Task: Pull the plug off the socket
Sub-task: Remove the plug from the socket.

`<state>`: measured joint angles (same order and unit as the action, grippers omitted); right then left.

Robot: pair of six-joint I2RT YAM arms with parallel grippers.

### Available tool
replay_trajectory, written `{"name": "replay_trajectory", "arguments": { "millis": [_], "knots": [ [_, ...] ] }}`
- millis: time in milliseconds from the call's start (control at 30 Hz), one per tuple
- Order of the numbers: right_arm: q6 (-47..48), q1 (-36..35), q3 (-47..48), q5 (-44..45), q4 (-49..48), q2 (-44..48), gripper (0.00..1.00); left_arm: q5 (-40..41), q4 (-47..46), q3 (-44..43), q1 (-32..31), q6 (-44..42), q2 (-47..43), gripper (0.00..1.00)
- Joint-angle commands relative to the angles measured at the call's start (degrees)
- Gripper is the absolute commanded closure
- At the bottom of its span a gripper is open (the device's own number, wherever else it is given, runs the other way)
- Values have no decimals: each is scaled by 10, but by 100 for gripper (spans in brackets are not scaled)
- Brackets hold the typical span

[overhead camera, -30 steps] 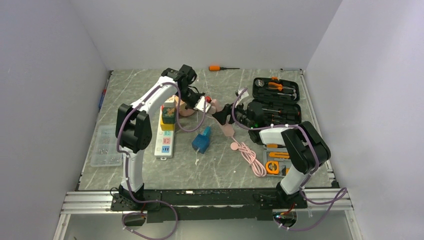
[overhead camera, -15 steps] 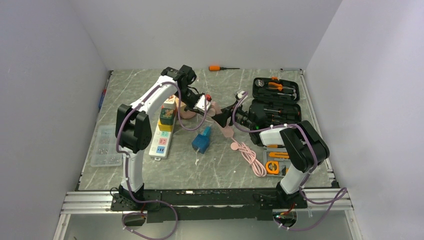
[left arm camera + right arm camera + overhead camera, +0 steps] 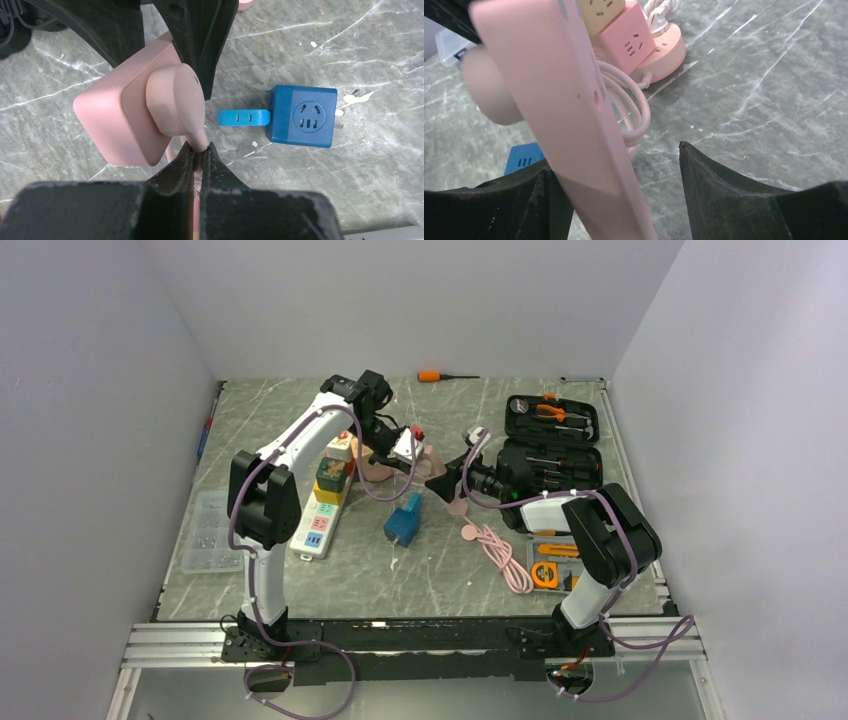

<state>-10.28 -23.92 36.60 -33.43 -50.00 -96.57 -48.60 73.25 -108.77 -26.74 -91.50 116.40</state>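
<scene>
Grey marbled desk [image 3: 400, 570] below. My left fingers [image 3: 172, 176] pinch tight on the neck of the plug [image 3: 175, 100], seated in the pink socket [image 3: 115, 125]. My right fingers [image 3: 734, 200] stand wide around it, one touching.

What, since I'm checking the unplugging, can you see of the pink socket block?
The pink socket block is a long, flat bar with rounded corners, made of matte plastic, raised off the table, tilted. A round pink plug is seated in its face; the left gripper pinches the plug's neck. The right gripper straddles its edge, open, one finger touching.
</scene>
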Motion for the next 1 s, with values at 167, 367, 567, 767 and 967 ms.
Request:
{"name": "replay_trajectory", "arguments": {
  "millis": [167, 367, 567, 767, 967],
  "knots": [
    [44, -10, 20, 50, 55, -8, 51, -91, 36, -4, -16, 31, -66, 100],
    [49, -10, 60, 37, 86, 10, 69, -83, 31, 20, -19, 31, -67, 100],
    [45, -29, 68, 21, 96, 17, 72, -71, 18, 38, -25, 38, -59, 100],
    [38, -34, 67, 37, 79, 11, 68, -72, 12, 28, -33, 57, -52, 95],
    [42, -42, 70, 55, 70, 23, 91, -84, -1, 50, -40, 71, -58, 48]
  ]
}}
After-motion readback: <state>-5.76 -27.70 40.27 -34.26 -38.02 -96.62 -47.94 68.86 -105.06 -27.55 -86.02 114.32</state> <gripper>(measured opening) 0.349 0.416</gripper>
